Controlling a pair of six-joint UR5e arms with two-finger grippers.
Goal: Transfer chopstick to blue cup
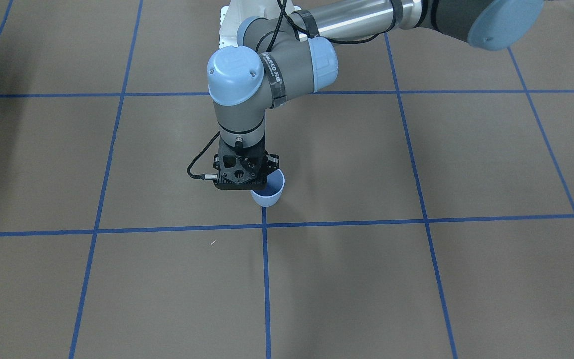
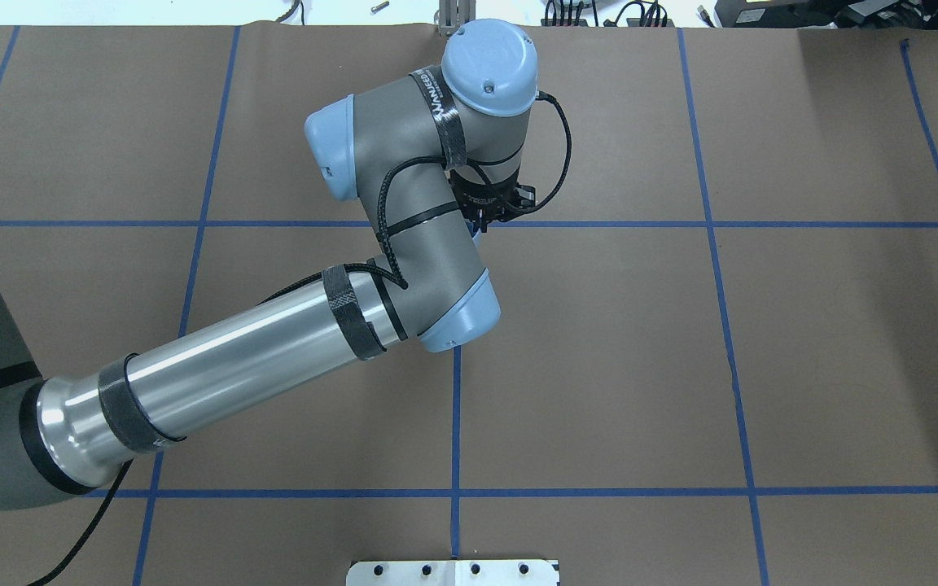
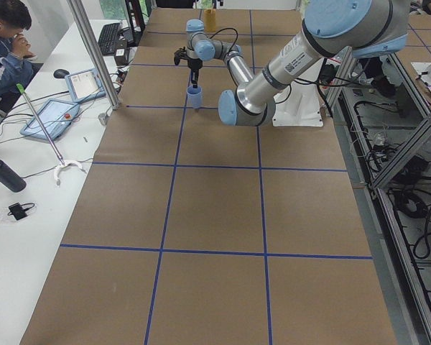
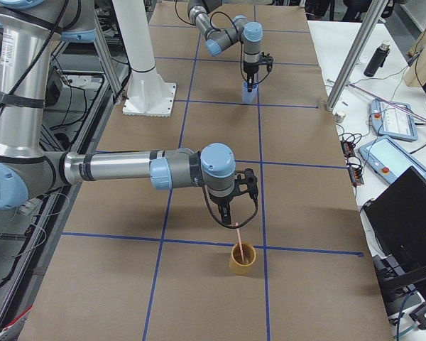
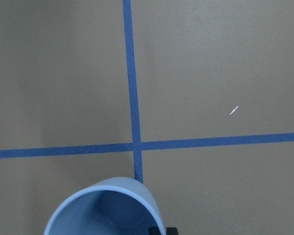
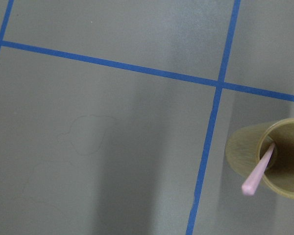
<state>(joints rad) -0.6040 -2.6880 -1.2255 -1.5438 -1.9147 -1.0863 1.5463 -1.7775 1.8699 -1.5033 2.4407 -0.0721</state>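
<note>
Blue cup (image 1: 269, 197) is held in your left gripper (image 1: 244, 175), open table (image 1: 416, 159) all round. Right wrist view shows the pink chopstick (image 6: 258, 171) leaning on the yellow cup (image 6: 241, 155) rim. Jaw pairs: left closed on the blue cup, right can't tell.

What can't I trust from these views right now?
Left gripper: jaws hidden by its camera mount front-on, by the arm overhead.
Right gripper: exterior right only; too small to tell whether it's open, but not gripping the thin pink chopstick in the tan cup.
Light blue plastic cup: interior cut by left wrist view's edge.

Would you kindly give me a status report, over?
Left gripper holding blue cup. Right gripper by yellow cup, state unclear. Pink chopstick leaning in yellow cup. No obstacle seen.
</note>
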